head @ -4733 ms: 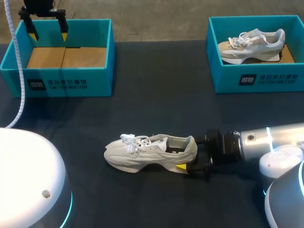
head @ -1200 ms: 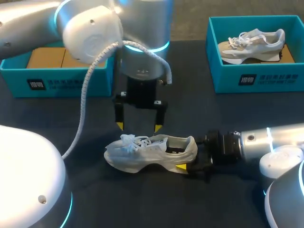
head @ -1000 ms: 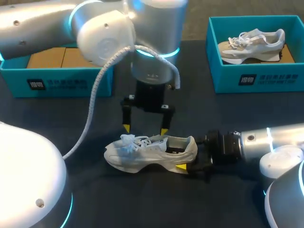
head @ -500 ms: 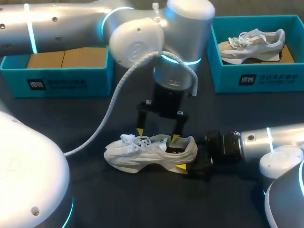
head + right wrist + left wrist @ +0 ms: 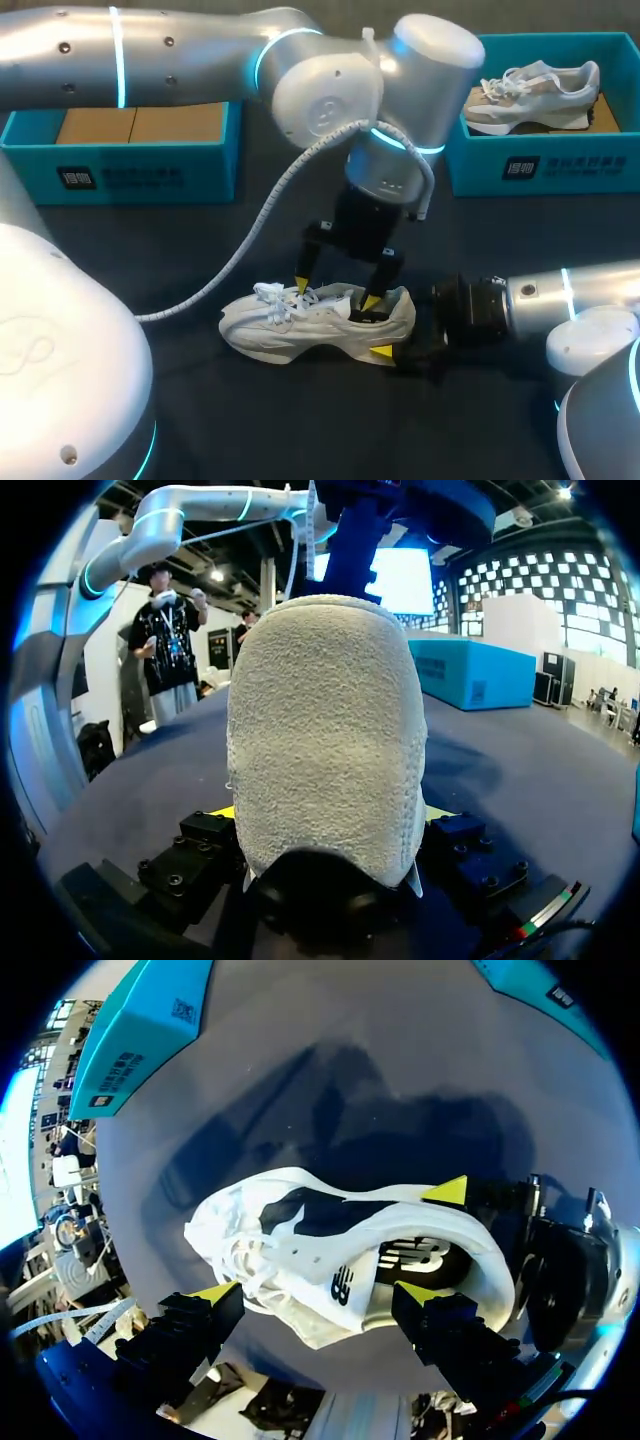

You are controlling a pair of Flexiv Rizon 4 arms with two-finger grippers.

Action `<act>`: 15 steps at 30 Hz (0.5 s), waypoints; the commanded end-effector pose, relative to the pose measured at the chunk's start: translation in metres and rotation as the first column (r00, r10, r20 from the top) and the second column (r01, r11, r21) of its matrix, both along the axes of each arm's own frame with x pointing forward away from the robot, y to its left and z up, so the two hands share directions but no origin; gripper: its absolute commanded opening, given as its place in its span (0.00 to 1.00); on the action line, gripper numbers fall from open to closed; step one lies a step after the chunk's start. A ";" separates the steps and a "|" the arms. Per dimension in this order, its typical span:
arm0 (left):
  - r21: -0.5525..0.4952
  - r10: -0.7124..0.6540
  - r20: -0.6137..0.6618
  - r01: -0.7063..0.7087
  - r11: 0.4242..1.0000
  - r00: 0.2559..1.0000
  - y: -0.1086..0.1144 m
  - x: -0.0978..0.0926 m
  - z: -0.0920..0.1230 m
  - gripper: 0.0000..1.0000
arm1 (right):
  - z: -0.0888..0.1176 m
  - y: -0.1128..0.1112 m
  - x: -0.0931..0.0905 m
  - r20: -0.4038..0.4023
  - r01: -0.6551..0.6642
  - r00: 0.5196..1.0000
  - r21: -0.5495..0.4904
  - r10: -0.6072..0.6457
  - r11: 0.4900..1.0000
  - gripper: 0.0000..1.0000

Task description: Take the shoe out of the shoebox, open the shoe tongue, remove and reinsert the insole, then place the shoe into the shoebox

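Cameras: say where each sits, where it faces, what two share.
Head view: above, behind the robot, looking down on the table; left gripper and right gripper show.
Left wrist view: looks down on the white shoe past its own tips.
Right wrist view: low over the table, faces the shoe's heel, held in its gripper.
Wrist views share the shoe.

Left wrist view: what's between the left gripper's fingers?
The white shoe: its laced upper lies between the open fingers of the left gripper, as the left wrist view shows.
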State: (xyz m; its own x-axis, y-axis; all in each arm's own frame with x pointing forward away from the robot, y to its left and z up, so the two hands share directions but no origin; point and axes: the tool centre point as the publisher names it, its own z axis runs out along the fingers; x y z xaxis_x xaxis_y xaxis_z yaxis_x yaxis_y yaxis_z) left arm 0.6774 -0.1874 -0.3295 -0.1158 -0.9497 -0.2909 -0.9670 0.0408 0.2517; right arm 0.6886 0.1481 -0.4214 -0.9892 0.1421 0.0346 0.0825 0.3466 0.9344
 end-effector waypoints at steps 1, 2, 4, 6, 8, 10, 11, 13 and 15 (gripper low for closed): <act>0.022 0.000 -0.009 0.000 1.000 1.000 -0.002 0.002 -0.007 1.00 | 0.002 0.001 -0.001 -0.002 0.000 1.000 -0.007 0.000 1.000 0.00; 0.025 0.002 -0.010 -0.002 1.000 1.000 -0.001 0.002 -0.008 1.00 | 0.002 0.001 -0.001 -0.002 0.000 1.000 -0.007 0.000 1.000 0.00; 0.030 0.007 -0.015 -0.006 1.000 1.000 0.001 0.003 -0.009 1.00 | 0.002 0.001 -0.001 -0.002 0.000 1.000 -0.007 0.000 1.000 0.00; 0.036 0.009 -0.023 -0.009 0.999 1.000 0.002 0.003 -0.011 1.00 | 0.002 0.001 -0.001 -0.002 0.000 1.000 -0.007 0.000 1.000 0.00; 0.044 0.012 -0.025 -0.011 0.999 1.000 0.003 0.003 -0.014 1.00 | 0.002 0.001 -0.001 -0.002 0.000 1.000 -0.007 0.000 1.000 0.00; 0.050 0.016 -0.033 -0.014 0.999 0.999 0.004 0.003 -0.015 1.00 | 0.002 0.001 -0.001 -0.002 0.000 1.000 -0.007 0.000 1.000 0.00; 0.052 0.020 -0.034 -0.018 0.998 0.999 0.005 0.003 -0.015 1.00 | 0.002 0.001 -0.001 -0.002 0.000 1.000 -0.007 0.000 1.000 0.00; 0.055 0.026 -0.042 -0.024 0.998 0.999 0.006 0.004 -0.016 1.00 | 0.002 0.001 -0.001 -0.002 0.000 1.000 -0.007 0.000 1.000 0.00; 0.061 0.035 -0.047 -0.032 0.998 0.998 0.008 0.006 -0.016 1.00 | 0.002 0.001 -0.001 -0.002 0.000 1.000 -0.007 0.000 1.000 0.00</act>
State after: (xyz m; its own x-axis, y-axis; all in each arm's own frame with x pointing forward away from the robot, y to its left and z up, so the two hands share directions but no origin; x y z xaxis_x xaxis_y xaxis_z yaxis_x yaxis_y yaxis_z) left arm 0.6797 -0.1800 -0.3440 -0.1006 -0.9344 -0.3418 -0.9563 -0.0040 0.2925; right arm 0.6886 0.1481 -0.4214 -0.9892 0.1421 0.0346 0.0825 0.3466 0.9344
